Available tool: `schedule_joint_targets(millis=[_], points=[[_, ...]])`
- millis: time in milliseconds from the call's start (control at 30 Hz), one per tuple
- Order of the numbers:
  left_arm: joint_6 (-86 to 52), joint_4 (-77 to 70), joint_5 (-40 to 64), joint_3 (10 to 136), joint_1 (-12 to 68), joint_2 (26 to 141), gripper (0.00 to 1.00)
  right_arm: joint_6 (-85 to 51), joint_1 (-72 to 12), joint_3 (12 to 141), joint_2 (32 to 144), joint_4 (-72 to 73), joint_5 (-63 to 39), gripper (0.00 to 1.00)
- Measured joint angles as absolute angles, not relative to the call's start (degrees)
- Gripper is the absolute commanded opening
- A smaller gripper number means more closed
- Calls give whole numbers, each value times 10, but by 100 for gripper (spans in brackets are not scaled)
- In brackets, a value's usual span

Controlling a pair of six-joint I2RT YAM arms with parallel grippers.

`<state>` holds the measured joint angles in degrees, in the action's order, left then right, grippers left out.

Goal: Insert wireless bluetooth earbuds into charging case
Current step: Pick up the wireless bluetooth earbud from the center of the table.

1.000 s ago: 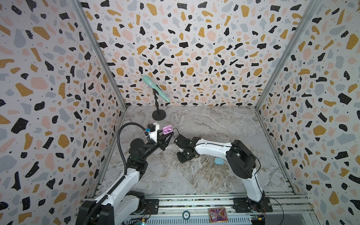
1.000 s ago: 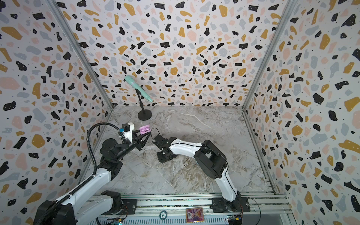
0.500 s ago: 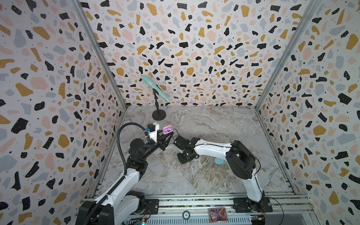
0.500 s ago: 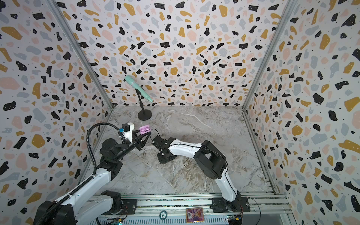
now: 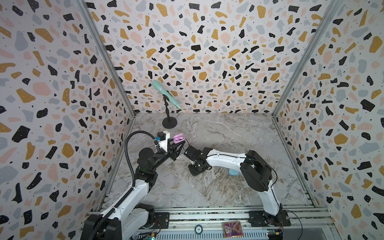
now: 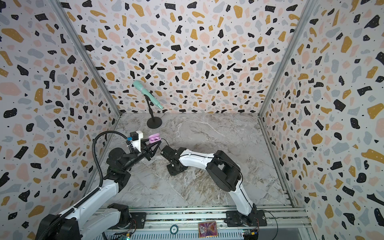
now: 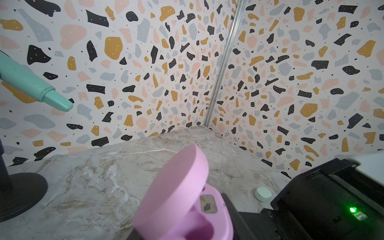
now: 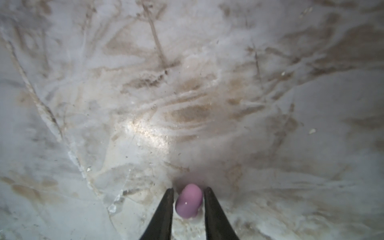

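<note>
Pinching a pink earbud [image 8: 189, 201], the right tool [image 8: 189, 188] has its two dark fingers [image 8: 166, 209] pressed close against the bud's sides, low on the marble tabletop [image 8: 145, 104]. The bud is a smooth, glossy, egg-shaped lump of pinkish lilac, narrower than the gap a finger would fill, with a small highlight on its rounded top. It sits right at the tabletop's surface; whether it is lifted clear cannot be told. In both top views the right tool [image 5: 194, 171] [image 6: 172, 170] points steeply down near the middle of the tabletop [image 5: 228, 135], and the bud itself is hidden under it.

Just beside it, toward the left wall, the left tool [image 5: 178, 143] is raised off the tabletop and clamped on the base of a pink charging case [image 5: 179, 138] [image 6: 154, 138]. The case [image 7: 182, 197] is the same lilac pink as the bud, its rounded lid hinged open and standing up, with a hollow showing in the base.

A small mint-white rounded piece [image 7: 263, 193] lies on the tabletop beyond the case. A pale blue rounded thing [image 5: 233, 172] shows partly from under the right arm. Near the back wall stands a mint-green microphone [image 5: 166, 94] on a black stand [image 5: 169, 122].
</note>
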<state>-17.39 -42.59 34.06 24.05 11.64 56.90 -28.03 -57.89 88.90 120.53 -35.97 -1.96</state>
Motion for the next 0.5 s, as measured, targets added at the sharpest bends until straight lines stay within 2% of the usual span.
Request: schedule_joint_targets(millis=[233, 500], points=[[-174, -426, 341, 241, 116, 569, 3, -286, -579, 891, 1207, -354, -21, 32], [-174, -426, 341, 241, 116, 569, 2, -296, -579, 891, 1208, -351, -22, 24]])
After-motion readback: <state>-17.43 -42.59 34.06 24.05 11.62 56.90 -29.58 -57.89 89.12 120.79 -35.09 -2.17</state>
